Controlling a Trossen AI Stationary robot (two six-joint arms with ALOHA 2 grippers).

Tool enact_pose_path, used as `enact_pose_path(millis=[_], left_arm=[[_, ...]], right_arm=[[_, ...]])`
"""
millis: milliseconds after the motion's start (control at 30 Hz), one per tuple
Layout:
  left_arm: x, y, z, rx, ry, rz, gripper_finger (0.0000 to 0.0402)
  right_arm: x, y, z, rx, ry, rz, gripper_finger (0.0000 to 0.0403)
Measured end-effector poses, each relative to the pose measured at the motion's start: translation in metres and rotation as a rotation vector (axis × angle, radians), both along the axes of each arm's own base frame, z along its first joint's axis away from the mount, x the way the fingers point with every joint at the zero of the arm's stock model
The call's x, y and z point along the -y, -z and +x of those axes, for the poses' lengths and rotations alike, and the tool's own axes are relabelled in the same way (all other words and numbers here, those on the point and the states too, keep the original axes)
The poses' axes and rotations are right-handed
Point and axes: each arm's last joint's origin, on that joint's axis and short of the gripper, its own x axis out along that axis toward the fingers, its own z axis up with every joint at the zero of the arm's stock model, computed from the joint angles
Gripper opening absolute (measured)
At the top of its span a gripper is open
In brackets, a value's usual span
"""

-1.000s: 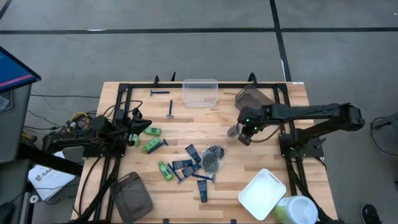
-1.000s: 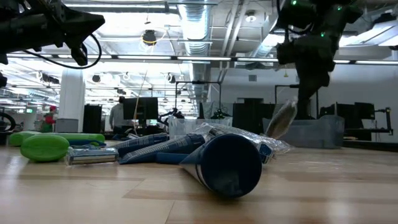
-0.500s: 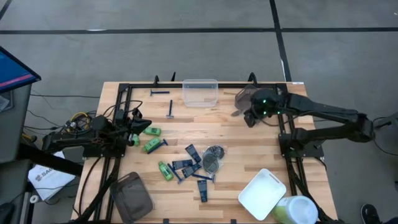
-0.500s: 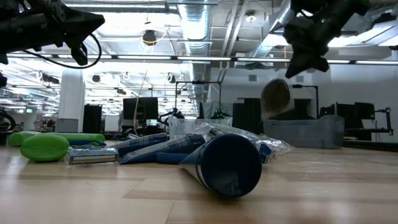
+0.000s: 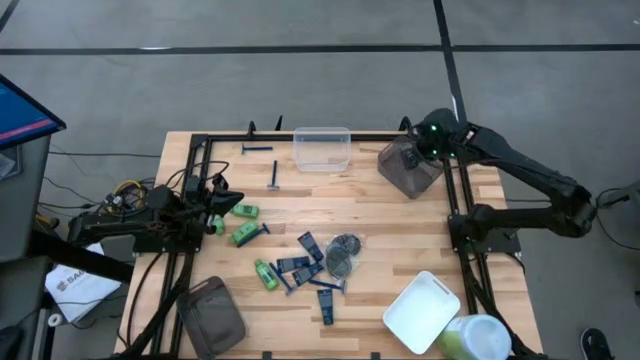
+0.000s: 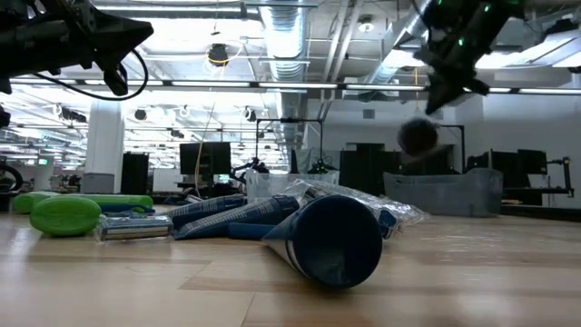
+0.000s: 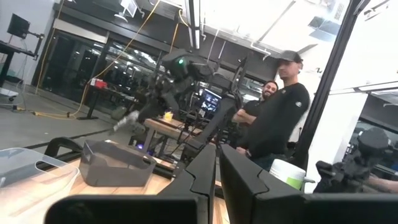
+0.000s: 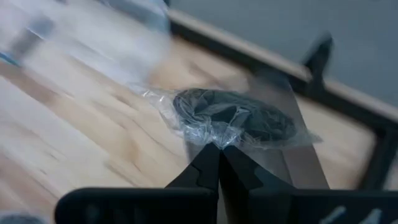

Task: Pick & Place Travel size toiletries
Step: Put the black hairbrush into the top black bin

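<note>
- The table (image 5: 420, 230) is a light wood top with a black frame running along its far edge and down both sides.
- Four tubs sit near the edges: a clear tub (image 5: 322, 147) at about 12 o'clock against the far rail, a grey-brown tub (image 5: 408, 166) at 2 o'clock, a white tub (image 5: 421, 312) at 5 o'clock and a second grey-brown tub (image 5: 212, 315) at 7 o'clock.
- Open wood lies between the clear tub and the central heap, and from the heap out toward 3 o'clock.
- The right gripper (image 8: 219, 151) is up at 2 o'clock, over the grey-brown tub there; its fingers are pressed together on the plastic wrap of a round greyish disc (image 8: 233, 119).
- In the right wrist view the disc hangs just past the fingertips, touching them, above the tub's wall.
- The low view shows the disc in the air below the gripper, clear of the table top.
- The left gripper (image 7: 217, 163) waits at 9 o'clock, above the table, fingers pressed together on nothing.
- Just beside it lie three green mini bottles (image 5: 245, 232); a fourth is near the heap.
- The heap at centre, toward 6 o'clock, holds navy tubes (image 5: 309, 246), two more wrapped discs (image 5: 343, 253) and two razors.
- Two blue razors (image 5: 275, 176) lie apart at 11 o'clock.
</note>
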Motion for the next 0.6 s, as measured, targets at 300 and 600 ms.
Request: enact_pose_path(millis=[300,600], left_arm=[[0.0,0.0,0.0,0.0,-0.001,0.0,0.0019],[0.0,0.0,0.0,0.0,0.0,0.0,0.0019]], right_arm=[[0.013,0.03,0.009,-0.213,-0.019,0.119,0.0],[0.022,0.047,0.017,-0.358,-0.021,0.112,0.0009]])
